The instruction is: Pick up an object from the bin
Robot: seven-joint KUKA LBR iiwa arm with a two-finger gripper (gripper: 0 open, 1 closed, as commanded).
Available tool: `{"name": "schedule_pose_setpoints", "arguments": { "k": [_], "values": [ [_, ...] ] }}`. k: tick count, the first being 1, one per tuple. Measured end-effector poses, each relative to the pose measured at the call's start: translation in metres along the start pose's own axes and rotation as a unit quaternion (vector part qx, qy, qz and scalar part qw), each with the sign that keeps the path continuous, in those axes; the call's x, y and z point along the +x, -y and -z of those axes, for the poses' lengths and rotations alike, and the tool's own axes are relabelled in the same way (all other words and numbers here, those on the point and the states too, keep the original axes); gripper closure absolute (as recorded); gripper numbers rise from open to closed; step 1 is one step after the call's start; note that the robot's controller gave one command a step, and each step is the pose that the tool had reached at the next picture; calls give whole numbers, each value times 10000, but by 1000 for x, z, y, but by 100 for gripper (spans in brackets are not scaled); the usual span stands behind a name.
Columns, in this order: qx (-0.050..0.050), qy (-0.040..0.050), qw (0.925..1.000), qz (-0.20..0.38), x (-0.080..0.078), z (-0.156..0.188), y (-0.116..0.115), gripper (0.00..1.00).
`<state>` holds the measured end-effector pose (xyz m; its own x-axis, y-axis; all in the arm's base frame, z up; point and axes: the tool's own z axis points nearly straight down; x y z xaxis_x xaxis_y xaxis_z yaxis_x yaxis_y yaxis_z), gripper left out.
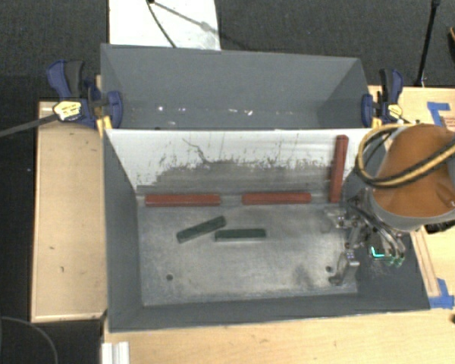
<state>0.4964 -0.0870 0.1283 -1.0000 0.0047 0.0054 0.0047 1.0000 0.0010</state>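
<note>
My gripper (343, 268) hangs low over the right end of the bin floor, close to the right wall, with bare floor under it. The nearest thing is a red bar (338, 169) leaning upright in the back right corner, behind the gripper. A second red bar (277, 198) lies flat along the foot of the back wall. A dark green bar (240, 234) lies on the floor in the middle, well to the left of the gripper and apart from it.
Another dark green bar (201, 229) lies slanted just left of the first. A third red bar (182, 199) lies along the back wall at the left. The arm with its orange cover and cables reaches in over the right rim.
</note>
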Motion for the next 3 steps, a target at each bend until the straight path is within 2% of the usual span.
{"name": "schedule_pose_setpoints", "arguments": {
  "k": [1,2,3],
  "values": [
    [-14,49,9975,709,-68,-59,-102,0],
    [-19,62,9949,1005,-65,-26,-181,0],
    [1,63,9873,1587,-77,-27,-209,0]
  ]
}}
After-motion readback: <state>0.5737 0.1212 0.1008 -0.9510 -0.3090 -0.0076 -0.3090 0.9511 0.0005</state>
